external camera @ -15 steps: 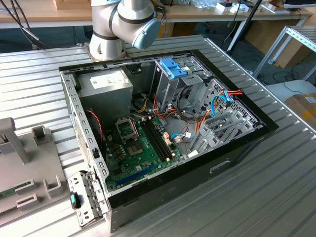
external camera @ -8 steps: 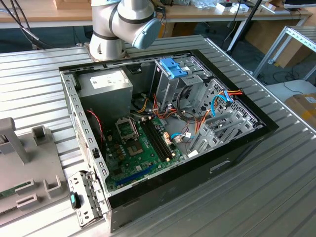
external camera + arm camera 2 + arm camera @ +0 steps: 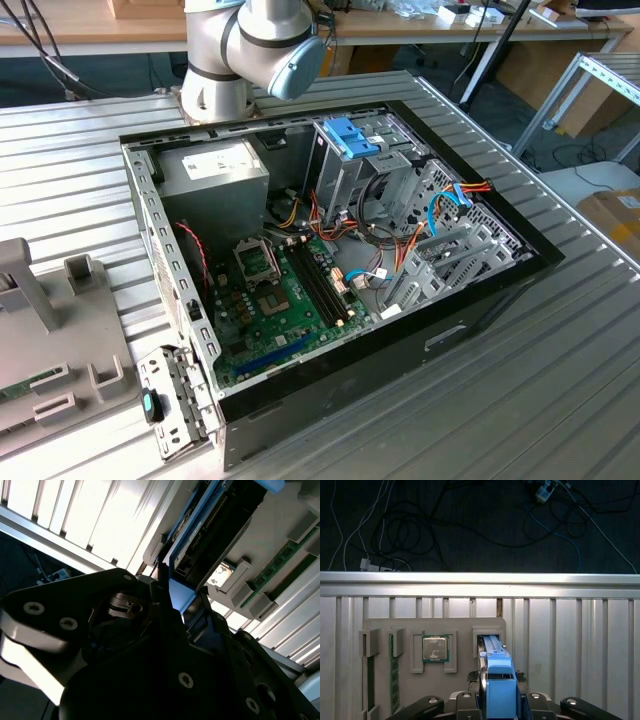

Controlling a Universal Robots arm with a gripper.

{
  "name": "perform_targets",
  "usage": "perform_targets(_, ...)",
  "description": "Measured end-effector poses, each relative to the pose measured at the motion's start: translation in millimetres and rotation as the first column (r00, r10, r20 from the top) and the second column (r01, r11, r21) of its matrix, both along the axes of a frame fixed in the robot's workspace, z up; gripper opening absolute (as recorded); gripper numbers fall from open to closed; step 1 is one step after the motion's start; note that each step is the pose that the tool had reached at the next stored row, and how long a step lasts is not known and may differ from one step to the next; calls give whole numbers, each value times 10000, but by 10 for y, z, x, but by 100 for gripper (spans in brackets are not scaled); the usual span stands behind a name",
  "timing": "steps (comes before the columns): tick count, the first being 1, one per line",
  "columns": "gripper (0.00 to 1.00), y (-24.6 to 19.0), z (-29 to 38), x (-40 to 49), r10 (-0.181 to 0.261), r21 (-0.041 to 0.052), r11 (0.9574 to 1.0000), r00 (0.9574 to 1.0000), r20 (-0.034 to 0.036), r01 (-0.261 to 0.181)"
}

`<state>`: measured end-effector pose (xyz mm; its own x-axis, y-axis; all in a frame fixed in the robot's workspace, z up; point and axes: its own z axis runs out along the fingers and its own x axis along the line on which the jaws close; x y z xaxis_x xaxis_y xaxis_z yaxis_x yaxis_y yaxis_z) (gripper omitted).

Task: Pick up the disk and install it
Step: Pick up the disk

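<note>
Fingers [image 3: 159,595] clamped on disk [image 3: 498,672], upright in grey tray [image 3: 462,629] slot, processor [image 3: 435,648] in neighbouring recess

Arm [image 3: 250,45] with grey joints folded at its base in the exterior view; hand [image 3: 500,706] in both wrist views, dark fingers [image 3: 159,597] apparently clamped on the disk [image 3: 497,672].

Looks down aslant from high up in the exterior view, over the whole case [image 3: 400,370] on the bench [image 3: 560,400], tray [image 3: 60,350] at the exterior view's left edge. Faces straight down on that tray [image 3: 460,627] and the disk [image 3: 497,680] from close above in the first wrist view. Peers at the same disk [image 3: 200,535] and tray from very near, steeply tilted, in the second wrist view.
</note>
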<state>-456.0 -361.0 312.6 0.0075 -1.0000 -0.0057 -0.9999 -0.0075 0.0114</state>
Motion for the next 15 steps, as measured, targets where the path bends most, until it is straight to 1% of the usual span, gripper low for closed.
perform_targets(1,36,0,27,0,0,0,10000,10000,0,0)
perform_targets(6,36,0,286,0,0,-2,10000,10000,3,0)
perform_targets(9,36,0,482,0,1,-1,10000,10000,23,-1)
perform_targets(11,36,0,633,0,0,-1,10000,10000,40,0)
perform_targets(12,36,0,667,0,0,-1,10000,10000,43,0)
perform_targets(13,36,0,681,0,1,-1,10000,10000,45,-1)
perform_targets(15,36,0,682,0,0,0,10000,10000,48,0)
